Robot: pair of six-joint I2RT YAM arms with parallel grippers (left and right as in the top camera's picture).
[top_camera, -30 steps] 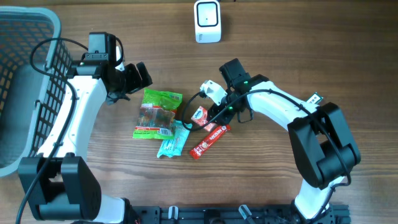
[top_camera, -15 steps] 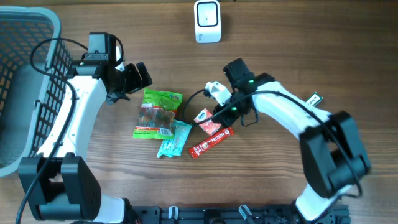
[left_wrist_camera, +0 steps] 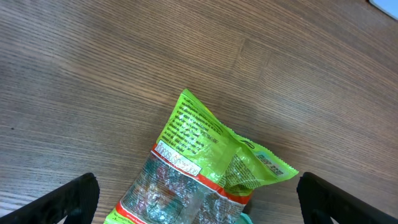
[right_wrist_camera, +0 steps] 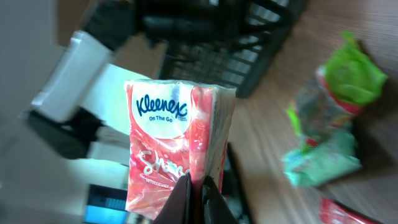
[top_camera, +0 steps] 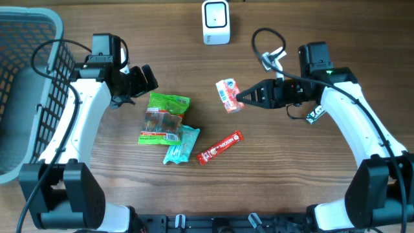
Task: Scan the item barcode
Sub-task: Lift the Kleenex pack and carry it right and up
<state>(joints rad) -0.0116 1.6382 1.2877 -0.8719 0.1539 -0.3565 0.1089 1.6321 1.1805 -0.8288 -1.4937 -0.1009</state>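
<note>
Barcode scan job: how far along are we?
Done: the pick. The right gripper is shut on the pink Kleenex tissue pack, held up off the wooden table. In hand: the pack is short of the white scanner. Left: presenting the barcode. The green snack bag, teal packet and red bar lie on the table; the left gripper is open near the bag.

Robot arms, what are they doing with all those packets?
The right gripper is shut on a pink Kleenex pack and holds it up above the table, not far from the white scanner at the far edge. The left gripper hangs open over the green snack bag, holding nothing. A teal packet and a red bar lie on the table, and a grey basket sits at the left.
</note>
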